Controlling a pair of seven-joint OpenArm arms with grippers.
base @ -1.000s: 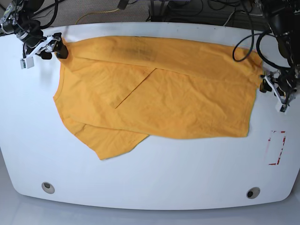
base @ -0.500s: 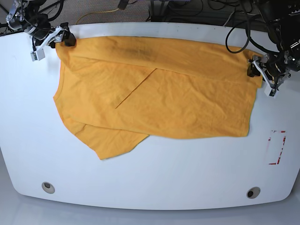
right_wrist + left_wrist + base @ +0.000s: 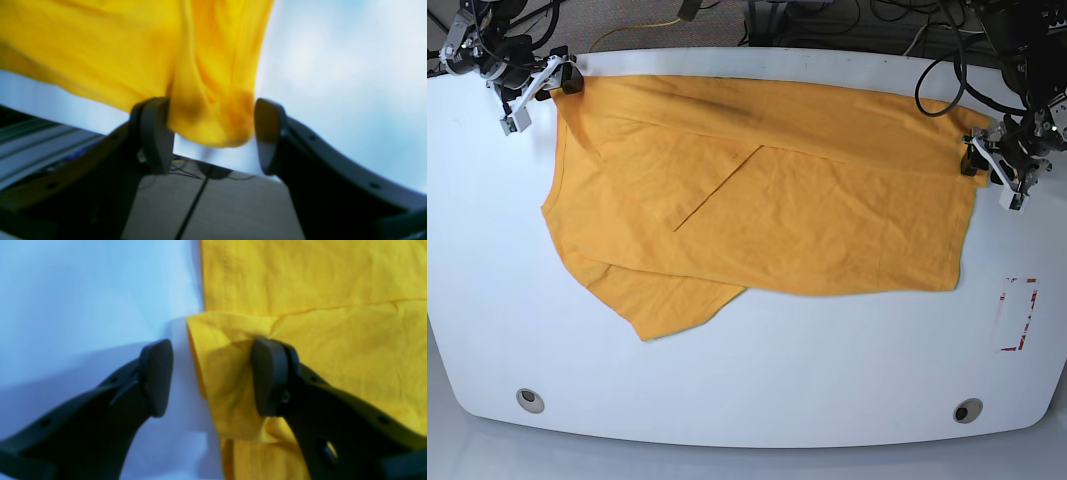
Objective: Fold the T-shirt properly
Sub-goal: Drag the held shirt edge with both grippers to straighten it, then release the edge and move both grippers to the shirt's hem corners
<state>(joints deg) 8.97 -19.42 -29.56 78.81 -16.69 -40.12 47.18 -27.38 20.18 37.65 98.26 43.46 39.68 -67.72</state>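
Note:
The orange-yellow T-shirt (image 3: pixel 767 200) lies spread on the white table (image 3: pixel 777 380), with one sleeve folded over its middle. My right gripper (image 3: pixel 545 88) is at the shirt's far-left corner, near the table's back edge. In the right wrist view its jaws (image 3: pixel 213 133) stand open around a hanging bunch of cloth (image 3: pixel 206 110). My left gripper (image 3: pixel 989 160) is at the far-right corner. In the left wrist view it (image 3: pixel 212 376) is open astride the folded cloth edge (image 3: pixel 220 373), with one finger (image 3: pixel 267 376) on the fabric and the other (image 3: pixel 158 376) over bare table.
A red-outlined mark (image 3: pixel 1019 315) is on the table at the right. Two round holes (image 3: pixel 529 400) (image 3: pixel 967 411) sit near the front edge. Cables (image 3: pixel 947 90) hang behind the table. Floor and a cable (image 3: pixel 196 200) show beyond the table's edge.
My right gripper has moved up to the shirt's far-left corner and its jaws have narrowed around the cloth. My left gripper has moved in from the table's right side to the far-right corner.

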